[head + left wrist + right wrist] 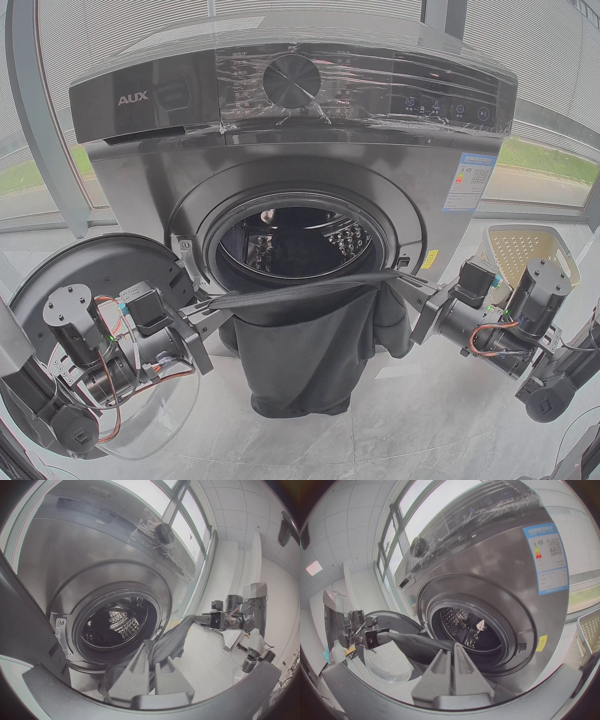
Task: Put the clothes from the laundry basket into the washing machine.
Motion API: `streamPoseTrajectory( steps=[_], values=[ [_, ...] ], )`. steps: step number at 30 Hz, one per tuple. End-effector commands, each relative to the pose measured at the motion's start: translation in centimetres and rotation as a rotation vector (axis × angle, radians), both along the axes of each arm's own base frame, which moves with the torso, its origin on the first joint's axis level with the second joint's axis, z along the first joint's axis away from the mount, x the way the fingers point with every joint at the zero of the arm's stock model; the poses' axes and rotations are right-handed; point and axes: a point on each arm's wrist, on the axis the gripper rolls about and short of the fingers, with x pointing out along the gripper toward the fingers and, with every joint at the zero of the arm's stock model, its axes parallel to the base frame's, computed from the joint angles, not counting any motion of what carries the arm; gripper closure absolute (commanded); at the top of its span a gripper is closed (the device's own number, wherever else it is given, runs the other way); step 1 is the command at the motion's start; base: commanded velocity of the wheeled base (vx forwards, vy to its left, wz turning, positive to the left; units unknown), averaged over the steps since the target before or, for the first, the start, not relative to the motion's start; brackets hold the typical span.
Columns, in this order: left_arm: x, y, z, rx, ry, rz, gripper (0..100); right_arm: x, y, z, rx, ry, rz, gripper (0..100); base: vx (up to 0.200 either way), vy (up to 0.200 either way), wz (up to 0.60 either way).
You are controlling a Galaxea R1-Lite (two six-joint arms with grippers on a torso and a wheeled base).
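Observation:
A black garment (pixel 306 350) hangs stretched between both grippers just in front of and below the washing machine's drum opening (pixel 350 240). Its top edge is pulled taut and its body droops toward the floor. My left gripper (pixel 209 307) is shut on the garment's left end, with its fingers (pixel 142 670) clamping the cloth (pixel 168 642). My right gripper (pixel 400 280) is shut on the right end (pixel 422 642). Something dark lies inside the drum (pixel 103 633). The laundry basket (pixel 531 247) stands to the machine's right, behind my right arm.
The round machine door (pixel 94 269) stands swung open at the left, close behind my left arm. Pale tiled floor (pixel 425 412) lies below the garment. Windows run behind the machine.

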Motion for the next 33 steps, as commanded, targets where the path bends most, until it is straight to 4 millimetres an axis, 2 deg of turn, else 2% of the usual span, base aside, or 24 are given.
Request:
streamPoseTrajectory(
  steps=[1,8,19,33],
  values=[
    [-1.0,0.4,0.8,-0.011,-0.029,-0.014,100,0.5,-0.4,0.9,0.04,-0.035,-0.023,100,0.0,0.0,0.0],
    [-0.4,0.2,2.1,-0.041,-0.081,0.001,100,0.8,0.0,2.3,0.09,-0.074,-0.016,100,0.0,0.0,0.0],
    [-0.5,0.4,3.2,-0.063,-0.127,0.008,100,-0.1,0.0,4.4,0.139,-0.13,-0.019,100,0.0,0.0,0.0],
    [-0.5,0.4,3.1,-0.062,-0.12,0.005,100,-0.2,0.1,4.4,0.14,-0.129,-0.014,100,0.0,0.0,0.0]
  ],
)
